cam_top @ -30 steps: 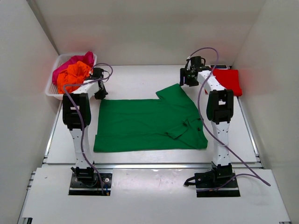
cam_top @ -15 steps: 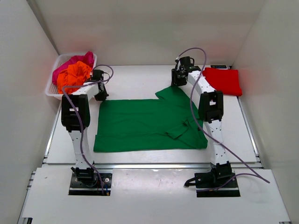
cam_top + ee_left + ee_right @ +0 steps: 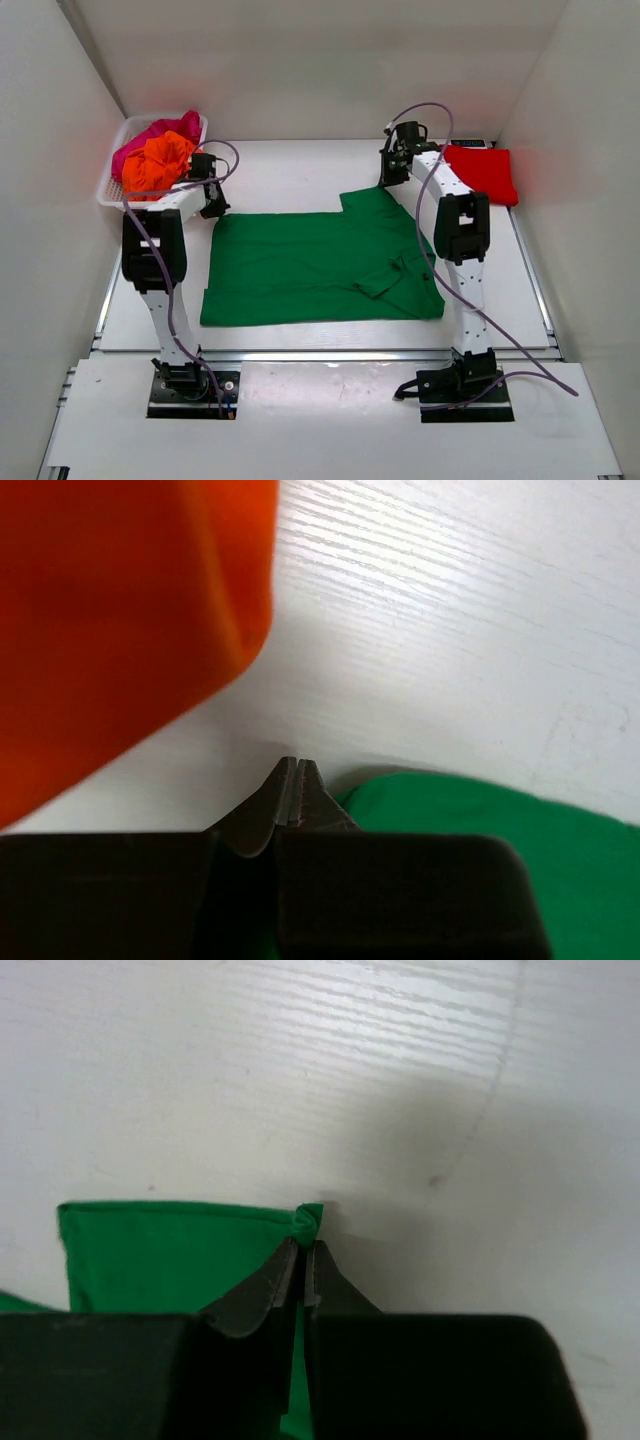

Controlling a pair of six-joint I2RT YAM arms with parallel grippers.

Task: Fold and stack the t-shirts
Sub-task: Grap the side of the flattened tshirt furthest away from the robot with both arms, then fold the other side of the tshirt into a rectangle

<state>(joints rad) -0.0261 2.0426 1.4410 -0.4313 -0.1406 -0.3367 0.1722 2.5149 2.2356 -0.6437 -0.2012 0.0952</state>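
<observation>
White walls close round a pale desk (image 3: 290, 170), on which the green t-shirt (image 3: 300, 265) lies spread flat at the middle, its long axis running left to right and its collar end towards the right arm. The right gripper (image 3: 302, 1260) is clenched on a pinch of green cloth at the corner of the sleeve (image 3: 375, 200) on the far edge. The left gripper (image 3: 295, 780) sits at the far-left hem corner, jaws pressed together with the cloth's edge just beside them; whether cloth is caught between them I cannot tell. Both hold points lie on the far edge, so a fold would likely draw it towards the arms. A red t-shirt (image 3: 485, 172) lies folded at far right; the orange t-shirt (image 3: 155, 165) and magenta t-shirt (image 3: 170, 128) fill the basket (image 3: 108, 190) at far left.
</observation>
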